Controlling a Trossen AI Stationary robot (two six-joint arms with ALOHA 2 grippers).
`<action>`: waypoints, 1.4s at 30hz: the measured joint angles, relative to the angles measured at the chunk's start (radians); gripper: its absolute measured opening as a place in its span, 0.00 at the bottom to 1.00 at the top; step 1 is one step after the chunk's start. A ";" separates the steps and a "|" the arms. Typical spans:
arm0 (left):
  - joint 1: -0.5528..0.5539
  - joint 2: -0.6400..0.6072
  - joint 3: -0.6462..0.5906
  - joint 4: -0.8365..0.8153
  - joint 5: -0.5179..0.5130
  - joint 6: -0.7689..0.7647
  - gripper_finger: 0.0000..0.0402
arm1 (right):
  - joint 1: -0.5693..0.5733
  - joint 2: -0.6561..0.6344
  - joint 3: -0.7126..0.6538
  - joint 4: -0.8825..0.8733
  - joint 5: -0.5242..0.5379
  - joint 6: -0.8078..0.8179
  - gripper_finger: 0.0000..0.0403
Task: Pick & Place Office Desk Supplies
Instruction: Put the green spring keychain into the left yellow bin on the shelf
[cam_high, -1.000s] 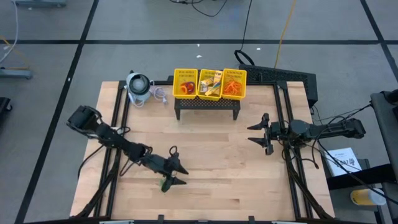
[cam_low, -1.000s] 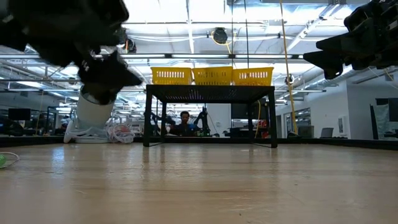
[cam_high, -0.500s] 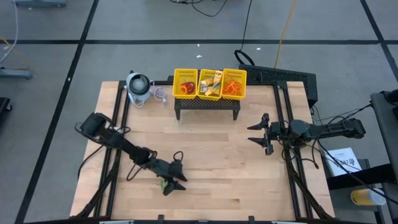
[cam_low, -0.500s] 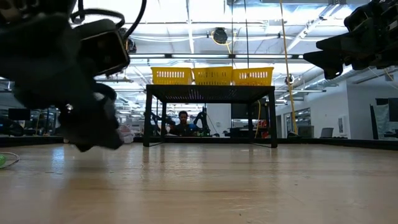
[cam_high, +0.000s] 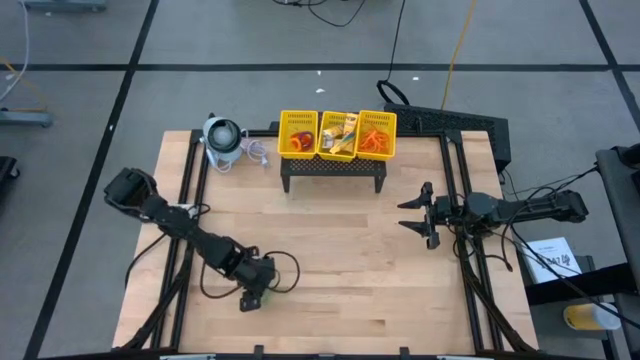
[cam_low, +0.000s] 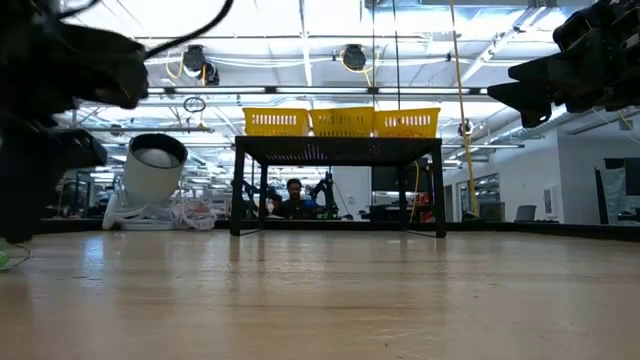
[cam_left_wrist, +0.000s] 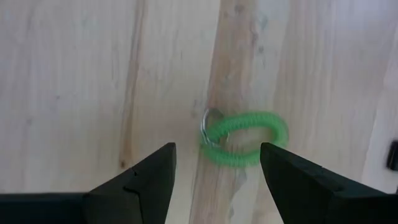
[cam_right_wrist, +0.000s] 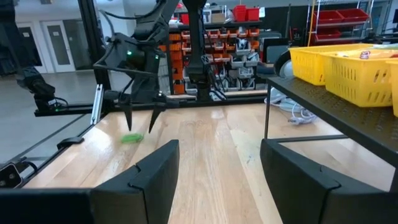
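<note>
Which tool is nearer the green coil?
Left. The left tool is open right above the green coil; the right tool waits far across the table.

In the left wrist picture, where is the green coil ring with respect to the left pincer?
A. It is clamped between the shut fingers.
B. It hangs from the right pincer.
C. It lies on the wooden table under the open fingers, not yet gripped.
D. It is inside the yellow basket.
C: the green coil ring lies flat on the table, and the left pincer is open above it, fingers apart.
</note>
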 joint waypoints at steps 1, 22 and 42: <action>-0.005 0.000 0.010 -0.025 -0.007 0.005 0.61 | 0.000 0.000 0.000 0.001 0.000 0.000 0.53; -0.069 0.127 0.019 0.008 -0.169 0.004 0.55 | 0.000 0.000 0.000 0.000 0.000 0.000 0.53; -0.056 0.075 0.010 0.030 -0.292 0.001 0.02 | 0.000 0.000 0.000 0.000 0.000 0.000 0.53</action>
